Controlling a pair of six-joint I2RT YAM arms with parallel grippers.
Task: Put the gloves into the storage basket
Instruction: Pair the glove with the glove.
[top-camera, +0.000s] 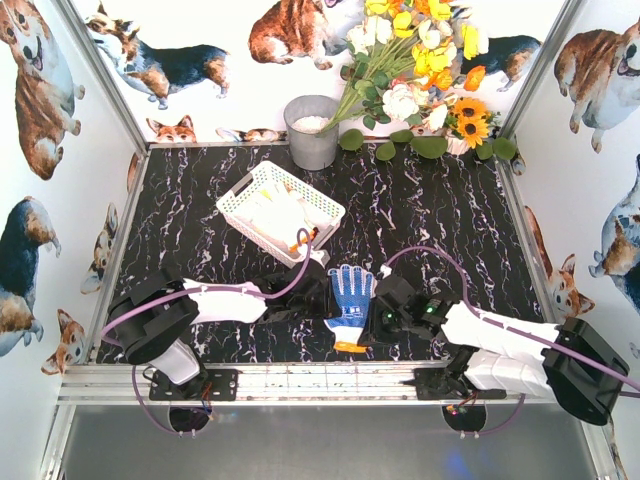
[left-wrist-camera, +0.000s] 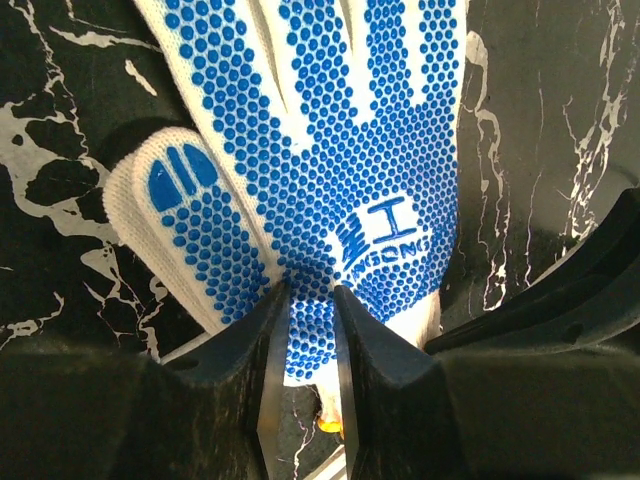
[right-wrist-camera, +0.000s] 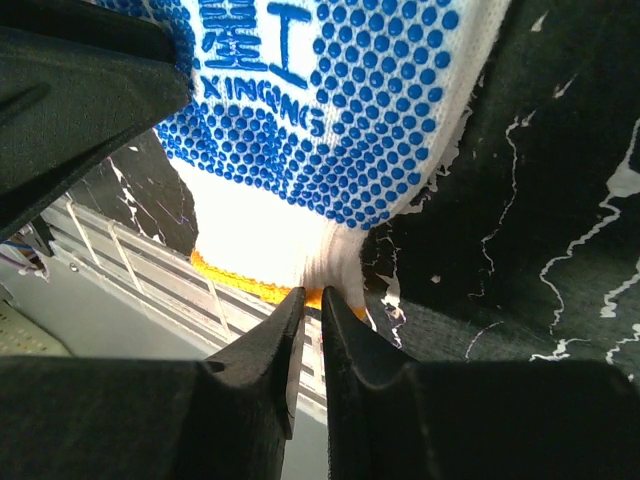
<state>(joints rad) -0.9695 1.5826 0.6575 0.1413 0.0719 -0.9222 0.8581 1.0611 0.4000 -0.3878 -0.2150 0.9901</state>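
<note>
My left gripper (left-wrist-camera: 305, 300) is pinched on a fold of the blue-dotted glove (left-wrist-camera: 330, 150). The two dark fingers bite the lower palm just beside the printed logo, with only a narrow strip of knit between them. My right gripper (right-wrist-camera: 312, 295) is nearly pressed together too, nipping the white cuff right above its orange trim (right-wrist-camera: 235, 280). So both tools hold the same glove, left on the palm and right on the wrist end.

From the top camera the glove is palm up at the near edge of the black marble table (top-camera: 450, 210), between the two arms. Its fingers point away from me and its cuff is toward the metal rail (top-camera: 300, 380). I cannot tell whether it is resting on the surface or raised off it.

The storage basket (top-camera: 232, 203) sits farther back and to the left, turned at an angle and apart from the held glove. Pale gloves (top-camera: 275, 215) already lie inside it. Behind the basket, by the back wall, stands a grey bucket (top-camera: 312, 135), with a bunch of flowers (top-camera: 410, 60) to its right.
</note>
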